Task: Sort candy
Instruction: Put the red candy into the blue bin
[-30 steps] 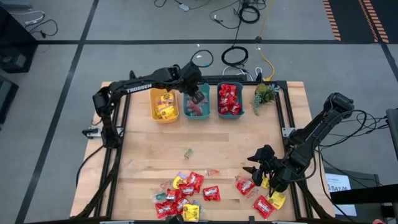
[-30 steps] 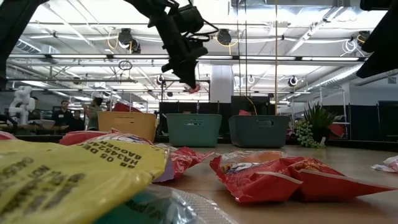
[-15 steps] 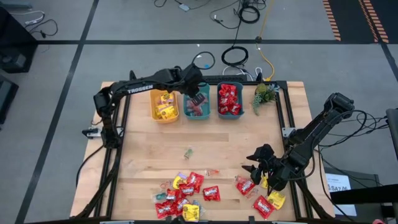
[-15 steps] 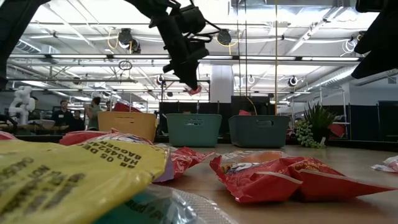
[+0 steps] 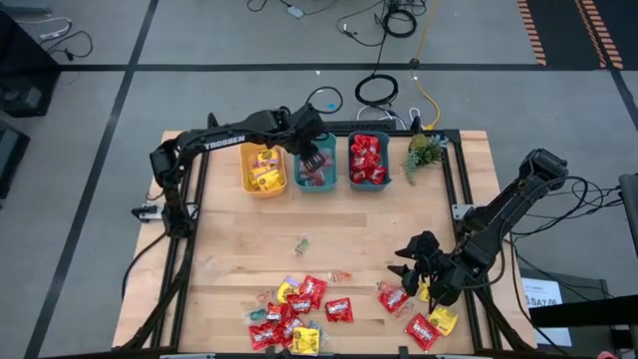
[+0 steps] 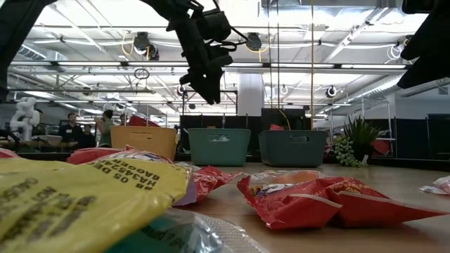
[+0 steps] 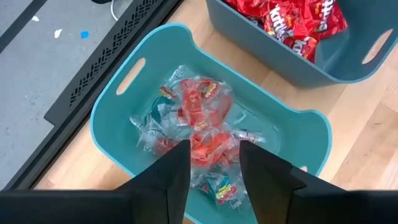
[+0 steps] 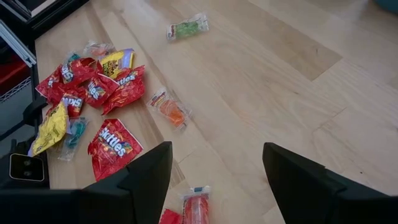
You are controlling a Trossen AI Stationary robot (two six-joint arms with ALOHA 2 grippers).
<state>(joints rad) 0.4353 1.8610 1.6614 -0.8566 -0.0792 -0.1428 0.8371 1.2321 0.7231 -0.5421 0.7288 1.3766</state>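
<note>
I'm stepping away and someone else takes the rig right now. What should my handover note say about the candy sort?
Left end effector: open and empty above the middle teal bin, which holds clear-wrapped pieces.
Right end effector: open, empty, hovering over the table's near right corner.
Done: yellow packets in the yellow bin, red packets in the right teal bin.
Left: a mixed pile at the near edge, a few more beside the right arm, and a stray green-wrapped piece mid-table.

Open left claw (image 7: 214,163) above candy-filled teal bin (image 7: 118,127)
</note>
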